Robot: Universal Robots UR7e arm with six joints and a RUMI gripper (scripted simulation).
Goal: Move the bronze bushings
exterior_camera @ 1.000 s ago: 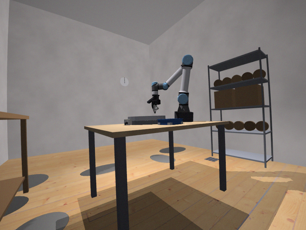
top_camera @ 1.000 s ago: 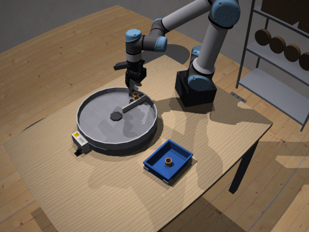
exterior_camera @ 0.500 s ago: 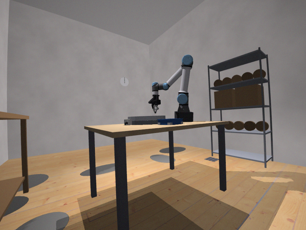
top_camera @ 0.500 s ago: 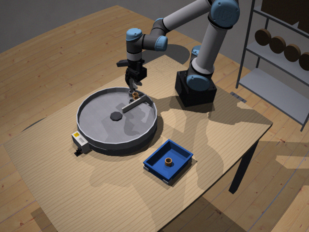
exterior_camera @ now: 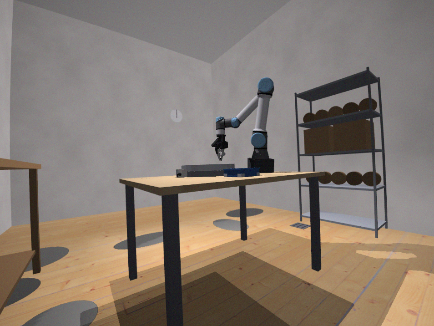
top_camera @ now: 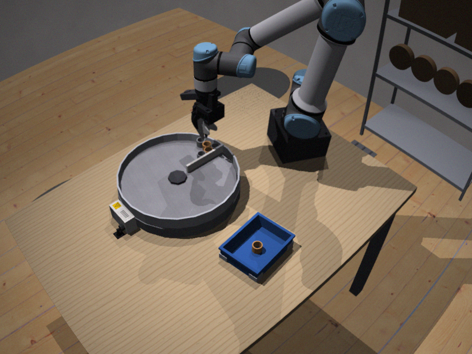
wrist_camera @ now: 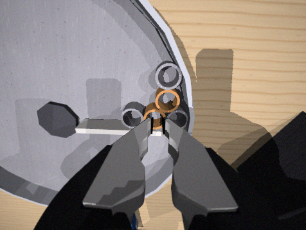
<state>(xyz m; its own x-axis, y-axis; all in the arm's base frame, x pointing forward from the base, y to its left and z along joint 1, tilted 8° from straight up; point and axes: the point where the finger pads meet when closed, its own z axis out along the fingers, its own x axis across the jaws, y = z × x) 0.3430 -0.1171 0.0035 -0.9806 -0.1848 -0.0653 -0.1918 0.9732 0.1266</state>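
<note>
My gripper [top_camera: 205,137] [exterior_camera: 220,160] [wrist_camera: 157,118] is shut and empty, pointing down above the rim side of the grey turntable [top_camera: 148,190] [exterior_camera: 206,167] [wrist_camera: 64,48]. Under its tips one bronze bushing [top_camera: 207,150] [wrist_camera: 148,110] stands near the bar, partly hidden in the wrist view. A second bronze bushing [top_camera: 206,143] [wrist_camera: 167,92] stands close behind it. Steel bushings stand around them: one [top_camera: 199,142] [wrist_camera: 157,76] farthest from the bar, one [top_camera: 201,154] [wrist_camera: 135,105] hubward, one [top_camera: 214,145] [wrist_camera: 177,120] rimward. Another bronze bushing [top_camera: 257,249] stands in the blue crate [top_camera: 239,263] [exterior_camera: 241,171].
A pale bar [top_camera: 204,159] [wrist_camera: 103,131] runs across the turntable beside the bushings, with a dark hub [top_camera: 177,177] [wrist_camera: 56,119] near its inner end. A raised wall surrounds the turntable. A white box [top_camera: 123,217] with a warning label adjoins the turntable's outer side.
</note>
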